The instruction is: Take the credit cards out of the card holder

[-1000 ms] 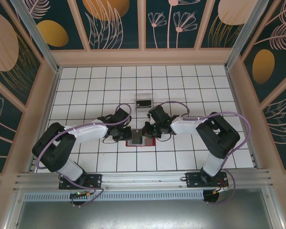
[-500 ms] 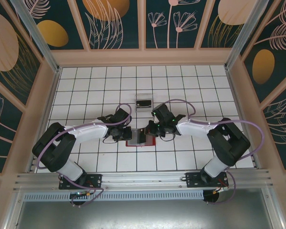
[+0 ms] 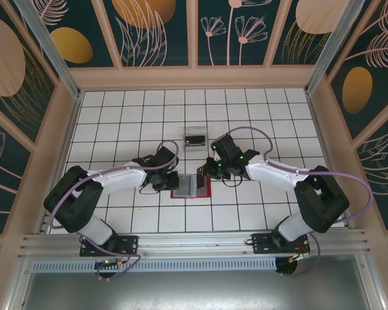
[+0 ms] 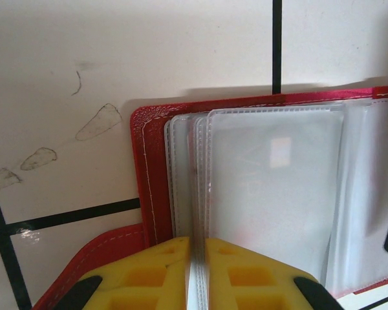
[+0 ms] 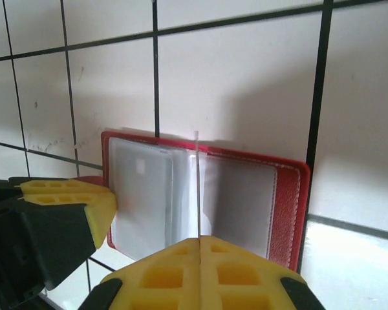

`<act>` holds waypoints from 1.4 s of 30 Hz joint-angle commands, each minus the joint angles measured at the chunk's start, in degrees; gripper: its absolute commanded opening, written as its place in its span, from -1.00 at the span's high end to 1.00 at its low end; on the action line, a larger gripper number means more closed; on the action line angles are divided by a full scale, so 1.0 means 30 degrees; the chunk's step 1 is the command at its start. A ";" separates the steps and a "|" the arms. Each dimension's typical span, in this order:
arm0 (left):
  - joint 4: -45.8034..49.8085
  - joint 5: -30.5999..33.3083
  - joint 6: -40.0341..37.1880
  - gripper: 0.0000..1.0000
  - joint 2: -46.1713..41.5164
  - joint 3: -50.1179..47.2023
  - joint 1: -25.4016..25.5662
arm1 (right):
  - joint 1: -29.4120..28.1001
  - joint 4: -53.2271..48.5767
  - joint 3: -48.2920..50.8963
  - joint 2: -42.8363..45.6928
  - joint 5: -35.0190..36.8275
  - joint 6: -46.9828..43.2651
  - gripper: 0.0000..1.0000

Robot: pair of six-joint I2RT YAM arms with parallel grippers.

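Small red folding card holder (image 3: 205, 189) w/ rounded corners lies open and flat on the white tiled surface (image 3: 246, 116), just below centre of the top view, between the two arms.

Left claw (image 3: 174, 181) comes in from the left of the frame at the holder's left edge. In the left wrist view the left claw (image 4: 197, 248) sits bottom centre. Its yellow pads are slightly apart over the edge of the clear plastic pocket leaves (image 4: 271, 174), which fan toward the upper right over the red cover (image 4: 149, 168). So it's steadying the card holder from above.

Right claw (image 3: 207, 173) is at the holder's upper right corner in the top view. In the right wrist view the right claw (image 5: 198, 245) is bottom centre, pads squeezed tight on a thin black credit card (image 5: 198, 187). The card is seen edge-on, standing upright. Its far end reaches just past the top rim of the holder (image 5: 288, 206). From above, the card (image 3: 198, 183) reads as a dark sliver over the holder's right half.

One yellow pad (image 5: 68, 200) of the left claw shows lower left in the right wrist view, touching the holder's left side.

Small clear plastic box (image 3: 195, 137) w/ dark contents sits apart, above the holder in the top view.
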State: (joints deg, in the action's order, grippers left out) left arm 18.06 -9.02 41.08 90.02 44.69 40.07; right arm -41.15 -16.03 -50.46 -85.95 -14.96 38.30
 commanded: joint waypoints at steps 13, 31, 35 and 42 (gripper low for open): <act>0.0145 0.0230 -0.0014 0.57 -0.0466 -0.0686 -0.0043 | 0.0590 -0.3189 -0.3053 0.2161 0.5132 -1.5493 1.00; 0.0971 0.1198 0.0109 0.46 -0.1173 -0.0452 -0.0055 | 0.1149 -0.7765 -0.9379 -0.2249 0.3309 -3.1559 1.00; 0.1422 0.1684 0.0019 0.45 -0.1352 -0.0185 -0.0057 | 0.1290 -0.8856 -1.1490 -0.3961 0.2484 -3.2880 1.00; 0.1443 0.1927 0.0274 0.46 -0.1566 -0.0406 -0.0036 | 0.1470 -1.1232 -1.5502 -0.7327 0.2058 -3.4109 1.00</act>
State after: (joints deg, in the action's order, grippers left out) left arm 20.88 -4.60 41.06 86.72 43.42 40.07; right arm -37.26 -43.40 -92.23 -104.42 -7.16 -60.36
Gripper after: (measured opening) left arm 0.275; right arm 0.054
